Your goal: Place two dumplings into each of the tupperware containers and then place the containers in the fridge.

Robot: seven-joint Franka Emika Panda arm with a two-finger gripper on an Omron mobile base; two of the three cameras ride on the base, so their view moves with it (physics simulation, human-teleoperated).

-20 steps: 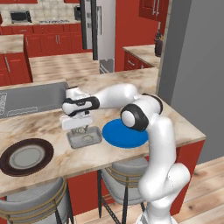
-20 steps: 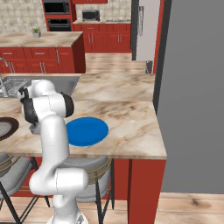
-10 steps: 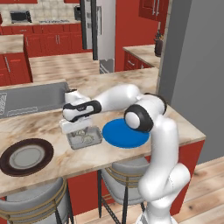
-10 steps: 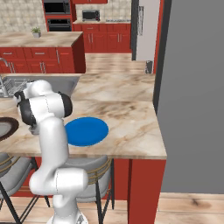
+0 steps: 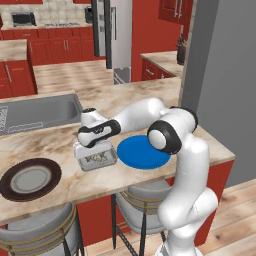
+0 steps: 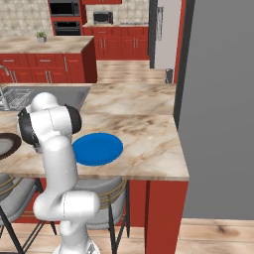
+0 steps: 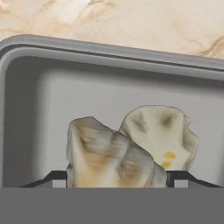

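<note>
A translucent grey tupperware container point(image 5: 97, 161) sits on the marble counter between the two plates. My gripper point(image 5: 96, 149) reaches down into it from above. In the hand view my gripper point(image 7: 113, 179) has a crinkled beige dumpling point(image 7: 109, 157) filling the gap from one fingertip point(image 7: 54, 178) to the other, so it is shut on it. A second dumpling point(image 7: 162, 131) lies just behind it on the container's floor, inside the rim point(image 7: 109, 48). The tall grey fridge point(image 5: 114, 35) stands far back across the kitchen, doors open.
A blue round plate point(image 5: 142, 152) lies just right of the container, and a dark-brown plate point(image 5: 30, 179) sits to the left. The sink point(image 5: 35, 112) is behind. A tall grey wall point(image 5: 222, 75) bounds the counter's right end. Stools stand under the front edge.
The hand has sunk lower toward the container, holding the same jaw width. The plates and container have not moved.
</note>
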